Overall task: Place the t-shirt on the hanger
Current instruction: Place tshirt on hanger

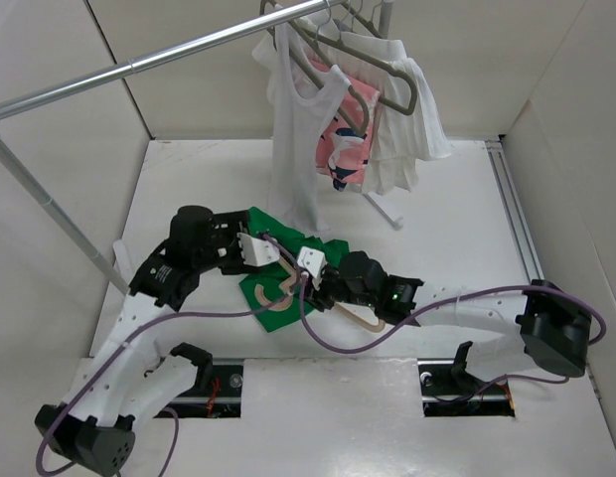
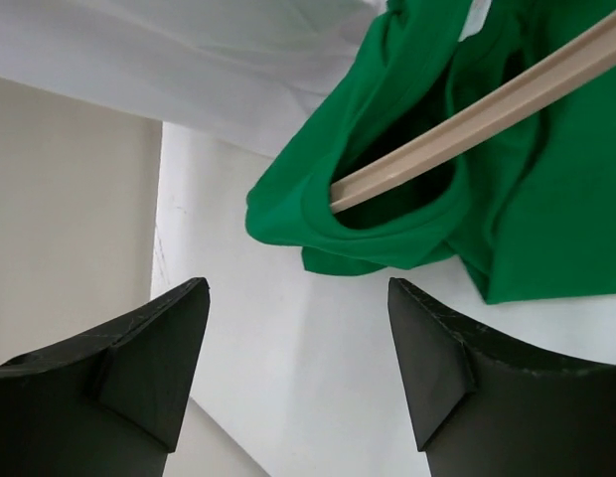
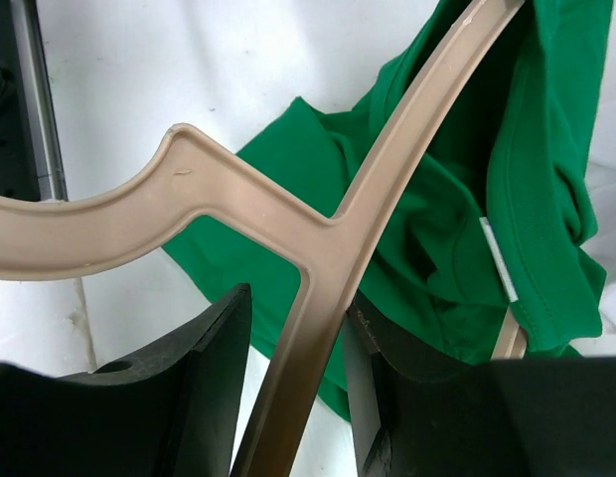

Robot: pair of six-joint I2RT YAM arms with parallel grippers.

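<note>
Closed on one arm of the cream hanger [image 3: 238,199] is the right pincer [image 3: 298,328], the beam clamped between its dark fingers [image 3: 189,378]. The green t-shirt [image 3: 546,149] is seen crumpled on the white table [image 3: 189,60], with the hanger's other arm reaching inside it. The left pincer [image 2: 298,298] is held wide open over the table, nothing gripped, near the shirt's opening.

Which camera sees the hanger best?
Right wrist view: the hanger fills it, hook and neck, held in the right claw. Left wrist view shows one hanger arm inside the t-shirt. Top view shows it small, partly hidden.
</note>
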